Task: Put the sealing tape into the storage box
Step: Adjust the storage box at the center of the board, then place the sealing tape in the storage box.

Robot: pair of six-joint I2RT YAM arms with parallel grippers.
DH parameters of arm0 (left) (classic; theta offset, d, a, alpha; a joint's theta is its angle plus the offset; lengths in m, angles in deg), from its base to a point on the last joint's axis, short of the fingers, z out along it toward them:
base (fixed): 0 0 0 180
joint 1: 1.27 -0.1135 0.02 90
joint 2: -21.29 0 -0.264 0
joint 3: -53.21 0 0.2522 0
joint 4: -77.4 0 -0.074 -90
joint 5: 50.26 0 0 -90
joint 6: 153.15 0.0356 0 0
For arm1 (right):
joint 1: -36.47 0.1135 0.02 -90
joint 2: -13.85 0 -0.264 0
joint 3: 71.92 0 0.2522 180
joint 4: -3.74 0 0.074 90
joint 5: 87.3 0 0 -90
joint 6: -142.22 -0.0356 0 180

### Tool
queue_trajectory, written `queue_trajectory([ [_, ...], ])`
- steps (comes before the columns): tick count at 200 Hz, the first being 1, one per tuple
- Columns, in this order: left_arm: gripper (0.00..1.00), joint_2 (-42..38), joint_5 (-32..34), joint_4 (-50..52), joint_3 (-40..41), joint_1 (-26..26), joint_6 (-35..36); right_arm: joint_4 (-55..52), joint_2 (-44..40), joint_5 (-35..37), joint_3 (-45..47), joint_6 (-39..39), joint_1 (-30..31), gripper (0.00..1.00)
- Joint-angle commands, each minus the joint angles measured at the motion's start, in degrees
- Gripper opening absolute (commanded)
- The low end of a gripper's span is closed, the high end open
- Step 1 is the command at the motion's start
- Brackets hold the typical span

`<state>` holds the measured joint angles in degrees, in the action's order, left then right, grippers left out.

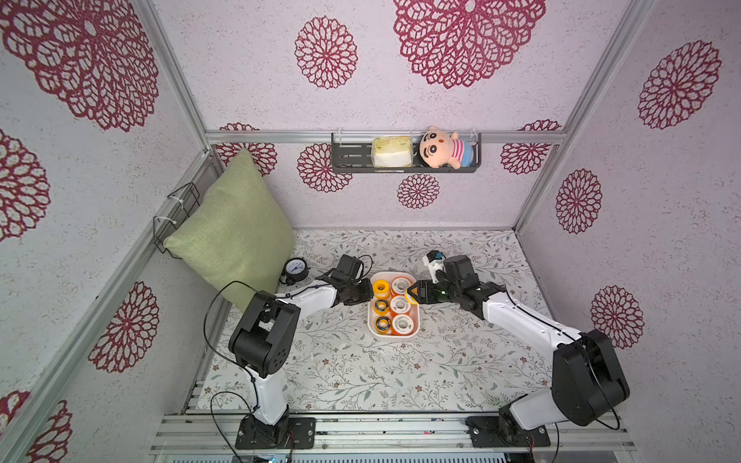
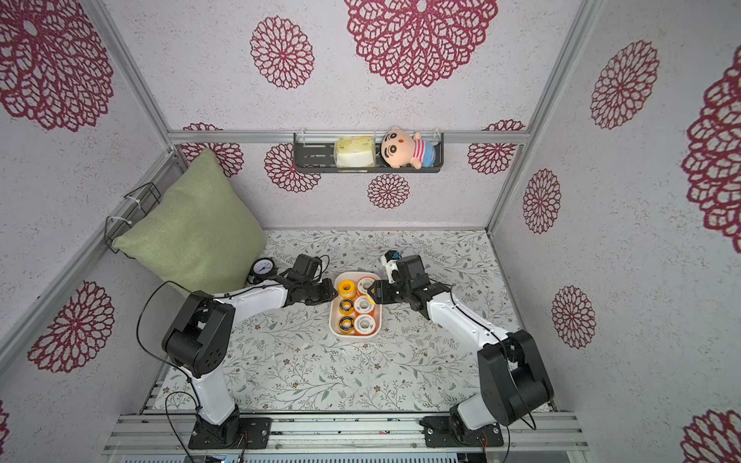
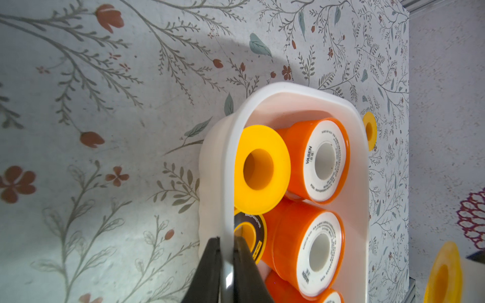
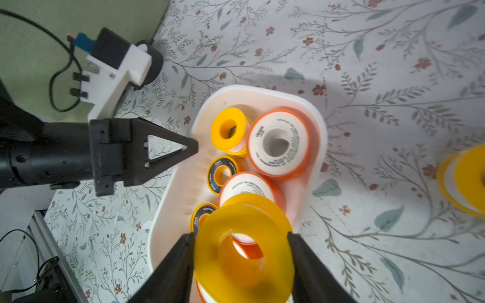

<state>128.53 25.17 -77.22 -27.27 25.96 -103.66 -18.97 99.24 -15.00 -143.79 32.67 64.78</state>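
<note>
Left gripper (image 3: 227,244) is pinching the long wall of the storage box (image 3: 288,90) on the left arm's side, its jaws pressed together on the white plastic, one finger inside the box and one outside. Right gripper (image 4: 240,236) is clamping a held yellow spool (image 4: 244,265) across its width, with the jaws partly spread around it. In both top views it is hanging over the box's rim on the right arm's side (image 1: 411,296).

Beneath everything, the floral table (image 1: 361,373) is carrying the scene. A green cushion (image 1: 236,236) is leaning in the far corner on the left arm's side. A grey wall shelf (image 1: 353,160) is holding a tissue pack (image 1: 392,151) and a doll (image 1: 439,149). The box is sitting at mid-table between the two arms (image 1: 393,339). A round gauge (image 1: 296,267) is standing just beside the cushion.

Inside the box, three orange spools (image 1: 399,305) are lying face up in a row along the right arm's side. Beside them a plain yellow spool (image 1: 381,288) is sitting at the far end, with two black-faced spools (image 1: 381,306) lying nearer. In the right wrist view a loose yellow spool (image 4: 464,178) is lying on the table outside the box.
</note>
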Motion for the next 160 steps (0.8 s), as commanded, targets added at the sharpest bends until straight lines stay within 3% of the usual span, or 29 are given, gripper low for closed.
queue_trajectory([
  [1,0.15,0.1,-0.8,-0.6,-1.3,0.8,0.1,1.5,2.0,-1.2,-2.6,-1.1,2.1,0.58],
  [23,0.17,-0.8,0.1,-0.5,-0.6,0.9,-0.7,1.7,4.9,-1.0,-4.4,-1.3,3.8,0.58],
  [68,0.32,-3.9,0.9,-1.4,1.3,0.9,-0.7,1.4,9.6,-0.5,-8.0,-1.1,6.9,0.58],
  [160,0.22,-5.1,2.1,-1.1,2.9,0.8,-0.3,-0.9,15.5,1.0,-13.6,-0.3,9.7,0.58],
])
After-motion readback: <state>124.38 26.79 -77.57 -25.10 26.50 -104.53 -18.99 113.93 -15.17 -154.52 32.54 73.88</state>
